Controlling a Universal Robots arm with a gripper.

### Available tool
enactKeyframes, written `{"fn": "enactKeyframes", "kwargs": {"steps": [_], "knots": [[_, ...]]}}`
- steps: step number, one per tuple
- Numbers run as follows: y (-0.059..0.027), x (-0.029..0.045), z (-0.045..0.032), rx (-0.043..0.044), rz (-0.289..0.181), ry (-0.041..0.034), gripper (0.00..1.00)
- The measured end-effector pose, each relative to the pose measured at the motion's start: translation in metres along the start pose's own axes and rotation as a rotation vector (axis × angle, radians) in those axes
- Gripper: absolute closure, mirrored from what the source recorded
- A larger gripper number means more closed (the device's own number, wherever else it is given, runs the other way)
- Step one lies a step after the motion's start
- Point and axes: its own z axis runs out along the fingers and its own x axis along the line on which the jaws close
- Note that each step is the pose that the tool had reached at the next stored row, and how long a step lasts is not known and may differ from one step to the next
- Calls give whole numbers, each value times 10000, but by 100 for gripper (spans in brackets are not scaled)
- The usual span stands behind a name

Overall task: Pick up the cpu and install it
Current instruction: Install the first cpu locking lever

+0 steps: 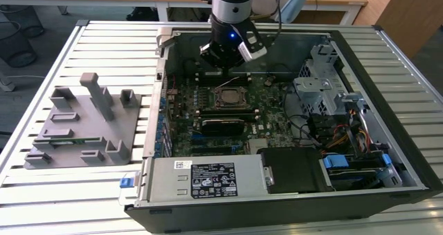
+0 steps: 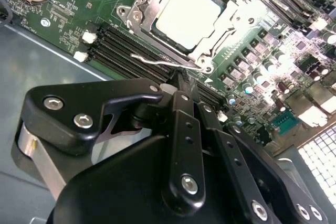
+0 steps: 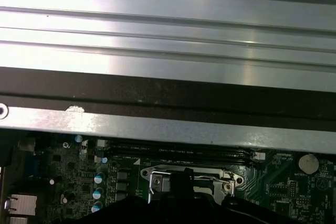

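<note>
gripper: We see the gripper [image 2: 181,85] with its two black fingers pressed together and nothing between them, so we read it as closed and empty; in the exterior view the gripper [image 1: 225,63] hangs inside the open computer case [image 1: 408,157].

wire lever: Just past the fingertips in the second wrist view lies the thin wire lever [image 2: 163,61] of the socket; the tips look very near it, though we cannot tell whether they touch.

cpu: The cpu [image 2: 188,14] lies flat in the socket frame [image 2: 142,11], its pale metal top bare. In the exterior view the cpu [image 1: 229,96] sits at about 6 o'clock from the gripper, near the middle of the motherboard [image 1: 270,115].

done: We judge the pick and the placing finished, since the chip lies in its seat and the gripper carries nothing.

left: Whether the frame is latched we cannot say; the lever seems to stand free beside the frame, so we judge the locking possibly unfinished.

surroundings: At 9 o'clock from the case, a grey fixture tray [image 1: 80,123] rests on the slatted table [image 1: 41,193].
</note>
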Motion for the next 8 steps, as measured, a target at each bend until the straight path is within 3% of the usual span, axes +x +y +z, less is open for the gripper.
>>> {"fn": "enactKeyframes", "kwargs": {"steps": [8], "knots": [[-1,-7,11,-1,-1,-1,89]]}}
